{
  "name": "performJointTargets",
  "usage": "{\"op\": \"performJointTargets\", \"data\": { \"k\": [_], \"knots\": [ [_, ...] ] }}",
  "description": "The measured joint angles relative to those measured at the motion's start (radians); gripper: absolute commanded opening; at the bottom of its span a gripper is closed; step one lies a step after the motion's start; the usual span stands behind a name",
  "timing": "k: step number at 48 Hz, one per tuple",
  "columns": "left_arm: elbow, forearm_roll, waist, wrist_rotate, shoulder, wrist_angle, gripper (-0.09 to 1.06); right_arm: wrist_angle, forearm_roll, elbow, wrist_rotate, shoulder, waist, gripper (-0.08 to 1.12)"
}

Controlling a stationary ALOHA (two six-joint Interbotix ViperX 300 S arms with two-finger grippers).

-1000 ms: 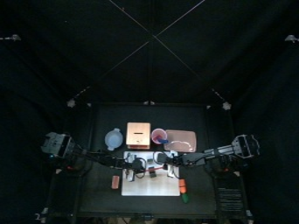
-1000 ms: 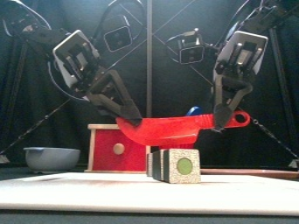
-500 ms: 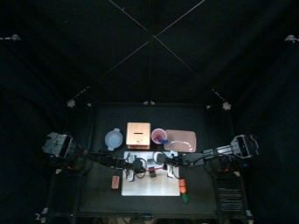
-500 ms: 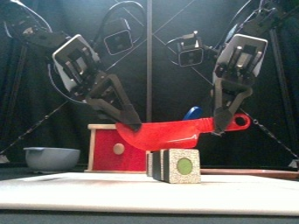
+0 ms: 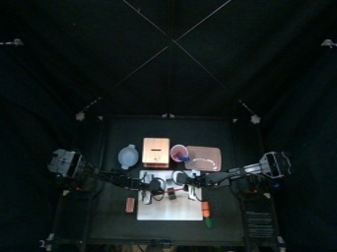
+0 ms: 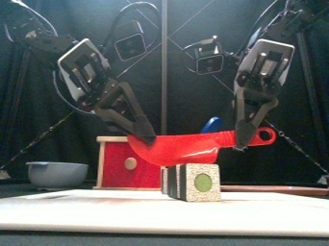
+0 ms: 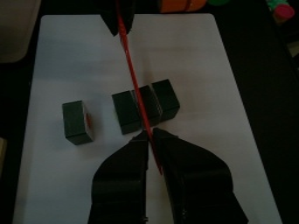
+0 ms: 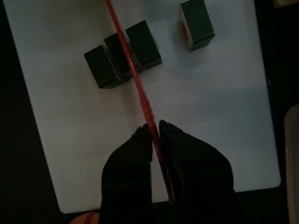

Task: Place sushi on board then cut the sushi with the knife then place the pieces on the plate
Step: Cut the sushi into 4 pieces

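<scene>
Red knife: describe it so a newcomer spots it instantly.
Start at the white cutting board, with dark green sushi pieces on it. Over them hangs the red knife, one end in the left tool, the other in the right tool. Nothing else bridges both arms.

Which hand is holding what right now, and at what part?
Both hold the red knife: the left hand pinches the blade's tip end, and the right hand grips it at the handle end.

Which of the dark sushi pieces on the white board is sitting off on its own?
The single piece lying apart on bare board, to one side of the red knife. The others huddle together directly beneath its blade.
</scene>
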Motion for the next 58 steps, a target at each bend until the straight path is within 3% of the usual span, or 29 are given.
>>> {"op": "performJointTargets", "data": {
  "k": [39,58],
  "knots": [
    [0.000,0.002,0.011,-0.002,0.023,0.000,0.53,-0.003,0.005,0.002,0.002,0.043,-0.006,0.33],
    [-0.009,-0.005,0.009,-0.003,0.067,-0.002,0.53,-0.006,0.018,0.000,0.000,0.083,-0.006,0.33]
  ]
}}
